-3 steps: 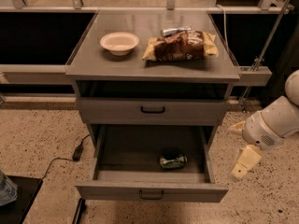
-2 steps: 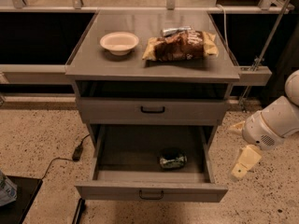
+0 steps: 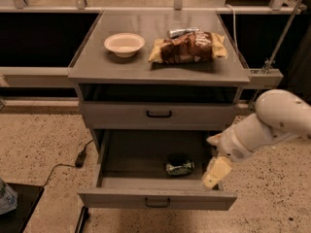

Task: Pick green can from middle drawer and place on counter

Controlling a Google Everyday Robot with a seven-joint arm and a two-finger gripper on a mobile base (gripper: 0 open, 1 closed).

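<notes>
The green can (image 3: 180,166) lies on its side on the dark floor of the open middle drawer (image 3: 155,199), right of centre and near the front. My gripper (image 3: 214,156) hangs at the end of the white arm over the drawer's right front corner, just right of the can and above it. Its cream fingers (image 3: 216,172) stand apart and hold nothing. The counter (image 3: 92,64) is the grey top of the cabinet above.
On the counter stand a cream bowl (image 3: 124,44), a brown chip bag (image 3: 187,47) and a silver can (image 3: 182,31) behind the bag. The upper drawer (image 3: 159,114) is shut. A cable with a plug (image 3: 80,158) lies on the speckled floor at left.
My arm and gripper have moved left, from beside the cabinet to over the drawer's right front corner. The can and drawer have not moved.
</notes>
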